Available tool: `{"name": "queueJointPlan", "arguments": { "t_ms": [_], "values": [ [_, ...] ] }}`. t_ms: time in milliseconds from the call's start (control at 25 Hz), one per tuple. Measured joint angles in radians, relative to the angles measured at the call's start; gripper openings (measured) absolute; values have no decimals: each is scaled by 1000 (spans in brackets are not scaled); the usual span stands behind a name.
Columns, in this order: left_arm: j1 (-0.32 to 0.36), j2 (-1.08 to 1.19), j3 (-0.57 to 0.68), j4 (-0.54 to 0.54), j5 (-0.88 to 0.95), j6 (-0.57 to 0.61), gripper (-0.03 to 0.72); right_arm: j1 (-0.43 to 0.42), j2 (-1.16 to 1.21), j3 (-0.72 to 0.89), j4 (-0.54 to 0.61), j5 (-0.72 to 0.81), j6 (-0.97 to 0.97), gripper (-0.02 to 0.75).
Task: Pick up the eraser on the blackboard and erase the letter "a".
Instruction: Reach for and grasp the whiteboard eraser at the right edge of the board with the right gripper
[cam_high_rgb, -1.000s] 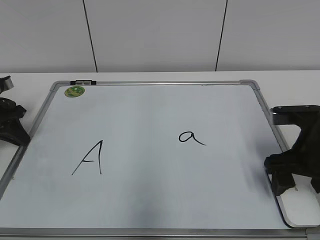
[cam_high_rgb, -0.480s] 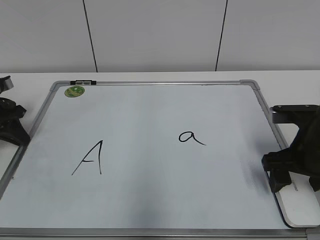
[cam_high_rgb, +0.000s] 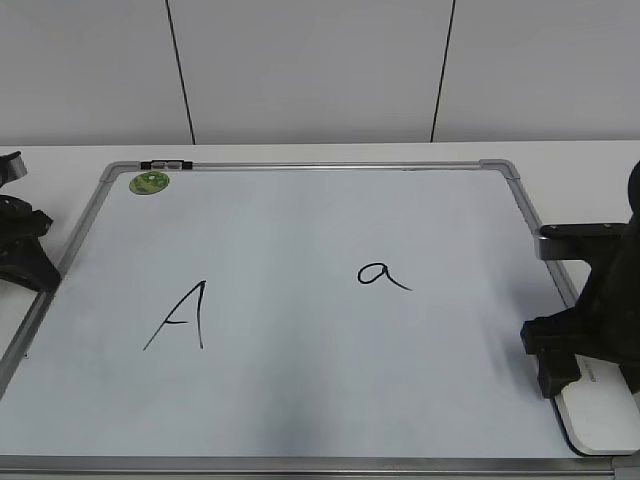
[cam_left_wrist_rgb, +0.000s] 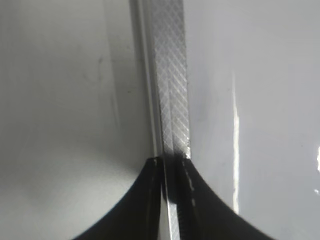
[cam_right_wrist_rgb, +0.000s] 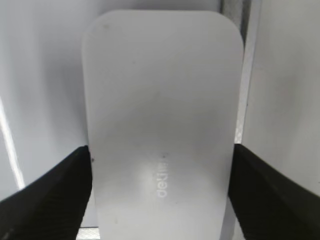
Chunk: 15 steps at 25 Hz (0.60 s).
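The blackboard (cam_high_rgb: 300, 400) lies flat, with a green sticker (cam_high_rgb: 150, 182) at its far left corner. The letter "a" (cam_high_rgb: 383, 275) is right of centre and a capital "A" (cam_high_rgb: 180, 315) is left of centre. The white eraser (cam_high_rgb: 603, 412) lies over the board's right frame near the front corner. In the right wrist view the eraser (cam_right_wrist_rgb: 160, 115) fills the middle. My right gripper (cam_high_rgb: 590, 350) (cam_right_wrist_rgb: 162, 195) straddles it, both jaws against its long sides with no gap. My left gripper (cam_high_rgb: 22, 255) (cam_left_wrist_rgb: 171, 167) is shut and empty over the board's left frame (cam_left_wrist_rgb: 172, 75).
White table (cam_high_rgb: 60, 155) around the board, white wall panels behind. A small black clip (cam_high_rgb: 165, 163) sits on the far frame. The board's metal frame (cam_high_rgb: 535, 215) is a raised edge on all sides.
My right gripper has come down a little and shifted slightly left over the eraser. The left arm, the board and the letters have not changed.
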Motion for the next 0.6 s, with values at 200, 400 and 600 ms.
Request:
{"name": "queueJointPlan", "arguments": {
  "t_ms": [200, 400, 600],
  "values": [
    [0, 0, 0, 0, 0, 0, 47, 0, 2, 0, 0, 2, 0, 580],
    [0, 0, 0, 0, 0, 0, 47, 0, 2, 0, -4, 2, 0, 538],
    [0, 0, 0, 0, 0, 0, 47, 0, 2, 0, -6, 2, 0, 533]
  ]
}}
